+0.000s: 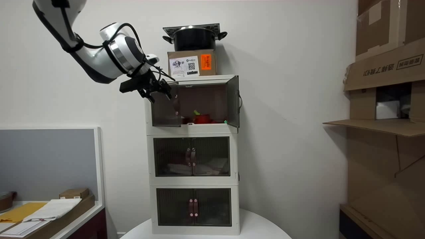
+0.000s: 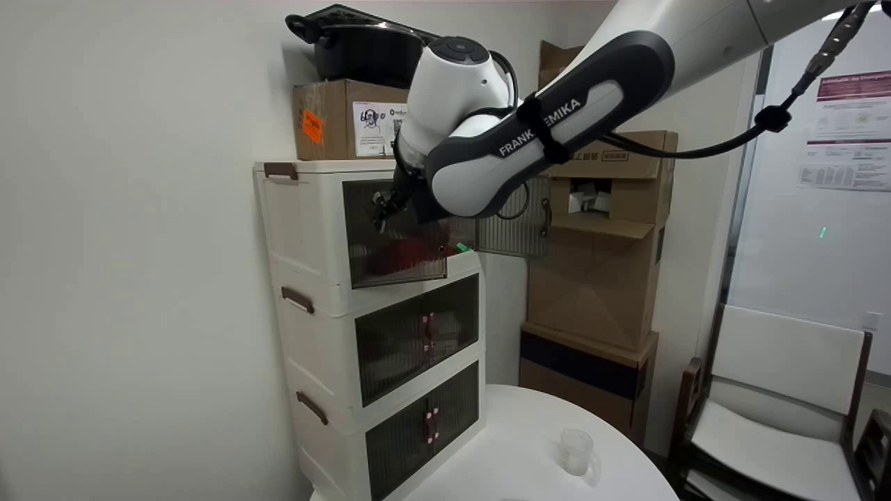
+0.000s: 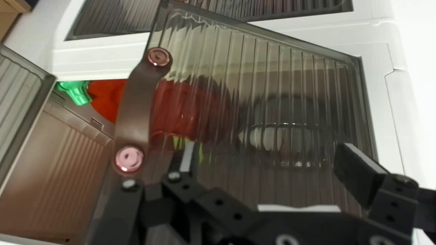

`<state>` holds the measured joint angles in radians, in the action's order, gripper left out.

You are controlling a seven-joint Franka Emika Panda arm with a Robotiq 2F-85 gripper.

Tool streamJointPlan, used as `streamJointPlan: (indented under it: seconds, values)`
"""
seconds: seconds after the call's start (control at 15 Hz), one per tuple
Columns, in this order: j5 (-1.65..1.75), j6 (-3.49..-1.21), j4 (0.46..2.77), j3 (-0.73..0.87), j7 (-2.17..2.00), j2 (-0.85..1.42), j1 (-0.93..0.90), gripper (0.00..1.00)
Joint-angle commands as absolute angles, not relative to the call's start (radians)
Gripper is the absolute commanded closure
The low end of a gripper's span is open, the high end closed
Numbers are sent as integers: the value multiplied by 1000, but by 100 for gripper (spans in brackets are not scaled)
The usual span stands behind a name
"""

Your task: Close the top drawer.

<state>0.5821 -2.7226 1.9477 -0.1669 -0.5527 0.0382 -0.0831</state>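
Note:
The top drawer (image 1: 206, 96) is the uppermost compartment of the white cabinet and stands open. Its clear-panelled door near my gripper (image 1: 164, 114) is partly open, and shows in the wrist view (image 3: 286, 88) with a brown handle (image 3: 134, 109). Its opposite door (image 1: 233, 103) is swung wide open, also seen in an exterior view (image 2: 511, 233). Red items (image 1: 202, 119) are inside; they also show in the wrist view (image 3: 105, 97). My gripper (image 1: 161, 97) is open and empty in front of the nearer door's panel (image 3: 267, 148). I cannot tell whether it touches the panel.
The middle compartment (image 1: 172, 157) and lowest compartment (image 1: 174, 207) are shut. A cardboard box (image 1: 192, 63) and a black pot (image 1: 194, 39) stand on the cabinet. Stacked cartons (image 2: 592, 285) stand beyond it. A clear cup (image 2: 576, 451) stands on the round white table (image 2: 515, 417).

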Motion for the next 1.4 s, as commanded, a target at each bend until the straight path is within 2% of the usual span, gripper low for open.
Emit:
streamJointPlan:
  seconds: [0.0,1.0,1.33]
  values:
    - [485,-2760,1905,-164,-350,83,-60,0]
    - [506,-2668,1626,-167,-250,299,-39,0]
    - [450,-2656,1668,-93,-215,270,-132,0]
